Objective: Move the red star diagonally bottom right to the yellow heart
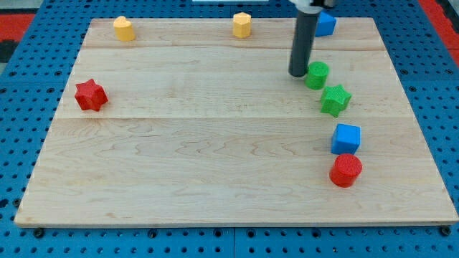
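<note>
The red star [90,94] lies near the board's left edge, about a third of the way down. The yellow heart [124,29] sits at the view's top left, above and a little right of the star. My tip [297,74] is on the right side of the board, just left of the green cylinder [317,74] and far from the red star. The dark rod rises to the view's top edge.
A yellow hexagon [242,24] sits at top centre. A blue block [325,24] is partly behind the rod at top right. A green star [335,99], a blue cube [346,138] and a red cylinder [346,170] run down the right side. The wooden board [215,179] lies on a blue pegboard.
</note>
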You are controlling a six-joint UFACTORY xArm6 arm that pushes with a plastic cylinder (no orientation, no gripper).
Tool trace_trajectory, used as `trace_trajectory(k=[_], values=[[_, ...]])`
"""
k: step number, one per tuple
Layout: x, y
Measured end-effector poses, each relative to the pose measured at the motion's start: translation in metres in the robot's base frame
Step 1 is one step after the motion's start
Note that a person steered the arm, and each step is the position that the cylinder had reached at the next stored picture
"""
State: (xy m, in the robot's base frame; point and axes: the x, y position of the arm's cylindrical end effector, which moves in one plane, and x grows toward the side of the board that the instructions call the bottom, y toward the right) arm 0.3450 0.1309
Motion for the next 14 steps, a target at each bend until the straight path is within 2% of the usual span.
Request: trace_trajectory(k=[1,2,3,4,5,6,8,9,10,13,14], values=[[0.002,0.025],[-0.021,-0.008],[-0.017,-0.046],[-0.009,-0.015],[-0.015,-0.057],[0.005,-0.096],[0.109,-0.285],[0.127,-0.399],[0.101,-0.435],[0.061,-0.377],[0.052,-0.377]])
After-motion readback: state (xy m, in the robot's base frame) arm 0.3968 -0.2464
